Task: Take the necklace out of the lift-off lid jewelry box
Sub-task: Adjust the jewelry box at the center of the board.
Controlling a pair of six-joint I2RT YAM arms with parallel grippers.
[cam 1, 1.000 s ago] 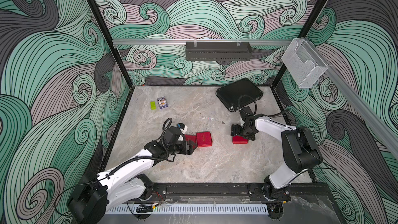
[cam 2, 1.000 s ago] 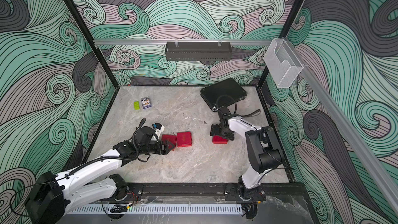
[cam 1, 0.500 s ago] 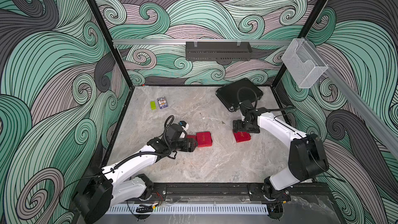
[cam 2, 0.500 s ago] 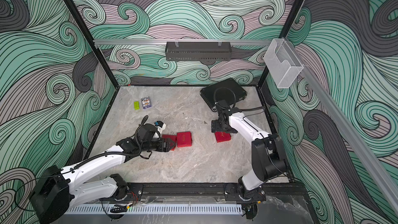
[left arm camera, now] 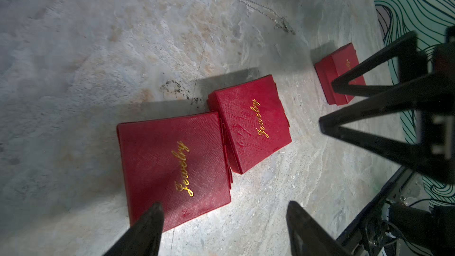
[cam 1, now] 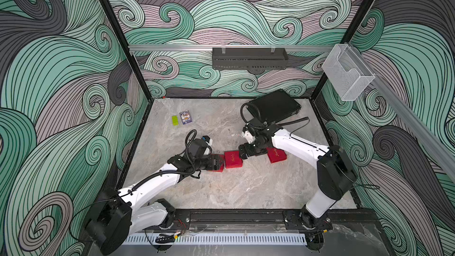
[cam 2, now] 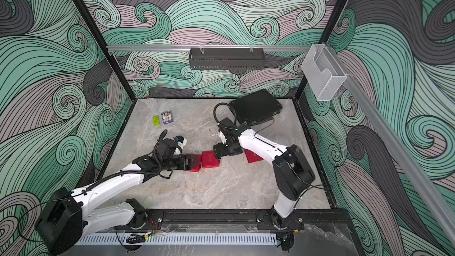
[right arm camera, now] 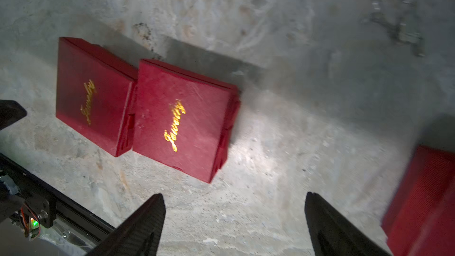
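- Showing R fingers (right arm camera: 142, 225) spread, empty, near mid box (cam 1: 232, 159).
- L fingers (left arm camera: 147, 230) spread, empty, over L box (left arm camera: 172, 166), which touches mid box.
- Necklace (left arm camera: 256, 7) lies on bare surface (cam 1: 221, 193), apart from boxes; boxes look shut.
- Tip: pinch lid sides only, lift straight up; L steadies base.

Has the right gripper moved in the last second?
Yes. The right gripper has swung off the lone red box, across to the unmoved middle red box.
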